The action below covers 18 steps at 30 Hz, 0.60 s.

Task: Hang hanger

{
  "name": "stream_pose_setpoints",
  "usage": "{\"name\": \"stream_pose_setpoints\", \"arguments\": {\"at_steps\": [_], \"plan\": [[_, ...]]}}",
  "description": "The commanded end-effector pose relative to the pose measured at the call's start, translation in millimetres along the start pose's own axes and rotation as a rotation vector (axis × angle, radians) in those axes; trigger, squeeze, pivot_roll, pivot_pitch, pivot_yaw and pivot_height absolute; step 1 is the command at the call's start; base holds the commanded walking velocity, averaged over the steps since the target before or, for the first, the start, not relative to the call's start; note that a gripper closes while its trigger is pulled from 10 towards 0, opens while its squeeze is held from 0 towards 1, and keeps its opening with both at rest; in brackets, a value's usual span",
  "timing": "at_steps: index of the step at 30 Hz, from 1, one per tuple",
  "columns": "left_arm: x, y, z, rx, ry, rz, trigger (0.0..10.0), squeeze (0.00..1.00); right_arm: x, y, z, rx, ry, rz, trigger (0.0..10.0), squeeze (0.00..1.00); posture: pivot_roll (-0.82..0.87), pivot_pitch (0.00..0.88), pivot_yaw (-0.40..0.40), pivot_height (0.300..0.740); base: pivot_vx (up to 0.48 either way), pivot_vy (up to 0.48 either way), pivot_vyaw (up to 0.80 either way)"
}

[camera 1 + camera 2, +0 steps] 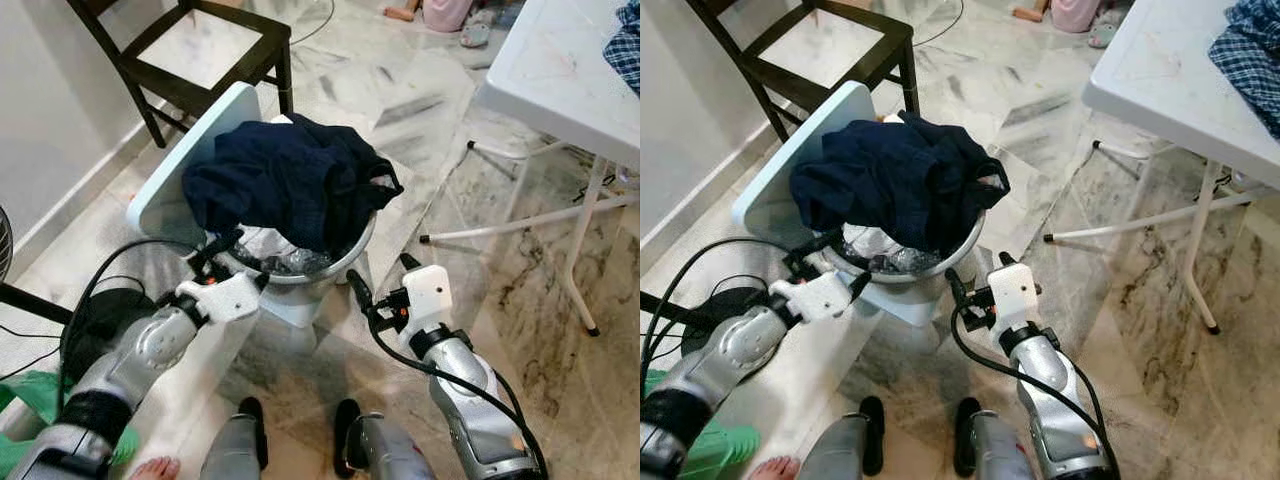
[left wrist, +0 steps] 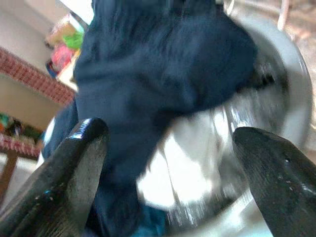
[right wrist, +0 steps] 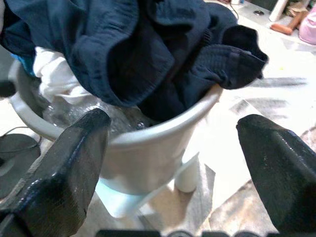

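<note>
No hanger visible to me; prob buried under the navy cloth heaped in the basin. Cloth's soft, light, will drape, so I'd pinch a top fold. L gripper at near rim, fingers spread; R gripper just beside basin, also spread, holding nothing.

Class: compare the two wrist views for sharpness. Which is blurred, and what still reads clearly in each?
Left wrist view: motion-blurred, dark garment and basin smeared; left gripper open. Right wrist view: sharp, garment folds and grey basin rim crisp; right gripper open.
</note>
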<state>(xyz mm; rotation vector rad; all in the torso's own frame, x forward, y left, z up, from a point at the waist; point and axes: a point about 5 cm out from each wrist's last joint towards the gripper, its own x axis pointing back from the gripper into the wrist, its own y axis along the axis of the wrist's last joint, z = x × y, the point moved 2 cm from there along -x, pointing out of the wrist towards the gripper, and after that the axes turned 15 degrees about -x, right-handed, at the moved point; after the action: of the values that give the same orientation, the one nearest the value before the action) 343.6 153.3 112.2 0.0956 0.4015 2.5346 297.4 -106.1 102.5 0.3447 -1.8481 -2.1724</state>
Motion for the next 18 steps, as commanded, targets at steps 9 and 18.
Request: {"name": "stream_pose_setpoints", "arguments": {"at_steps": [9,18], "plan": [[-19.7,4.0,0.2,-0.061,0.0,-0.01,10.0,1.0,19.9,-2.6,-9.8,0.015,-0.04,0.03,10.0,0.0,-0.03,0.382,-0.061,0.74,0.0,0.0,0.0],[-32.8,8.8,-2.7,-0.108,-0.019,-0.014,10.0,1.0,28.9,-1.6,-10.9,0.015,-0.067,0.042,10.0,0.0,-0.06,0.399,-0.051,0.74,0.0,0.0,0.0]]}}
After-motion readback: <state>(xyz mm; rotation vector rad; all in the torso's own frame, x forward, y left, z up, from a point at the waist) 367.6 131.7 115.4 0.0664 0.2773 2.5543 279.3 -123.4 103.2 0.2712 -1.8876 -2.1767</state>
